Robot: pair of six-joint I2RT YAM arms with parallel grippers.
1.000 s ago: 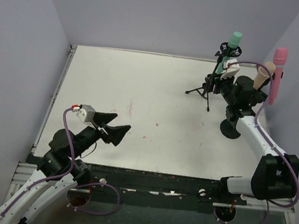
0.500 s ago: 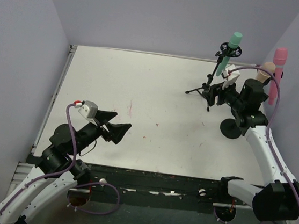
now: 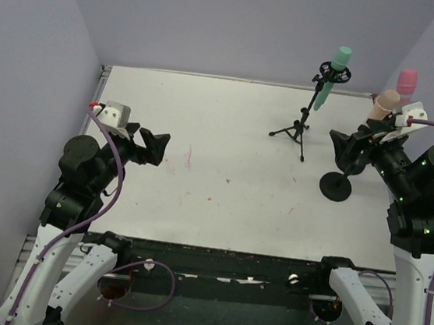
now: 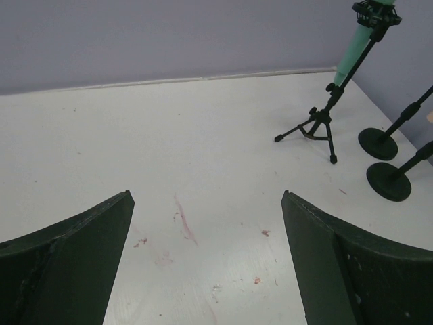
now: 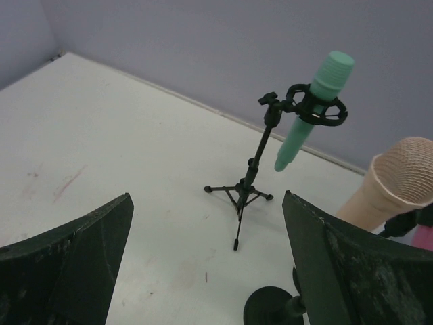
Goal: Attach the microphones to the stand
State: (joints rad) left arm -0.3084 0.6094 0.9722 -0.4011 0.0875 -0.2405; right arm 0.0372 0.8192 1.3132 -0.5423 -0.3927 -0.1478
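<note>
The teal microphone (image 3: 337, 76) sits tilted in the clip of a black tripod stand (image 3: 298, 129) at the back right; the left wrist view (image 4: 354, 53) and the right wrist view (image 5: 310, 114) show it too. The peach microphone (image 3: 383, 105) stands on a round-base stand (image 3: 335, 186), its head at the right wrist view's edge (image 5: 406, 172). The pink microphone (image 3: 407, 81) stands upright behind it, its lower part hidden by the right arm. My right gripper (image 3: 345, 151) is open and empty, just left of the peach microphone. My left gripper (image 3: 157, 149) is open and empty over the left table.
Two black round stand bases (image 4: 377, 143) (image 4: 389, 181) stand at the right of the left wrist view. The white table (image 3: 215, 178) has faint red marks (image 4: 184, 223). Purple walls enclose the back and sides.
</note>
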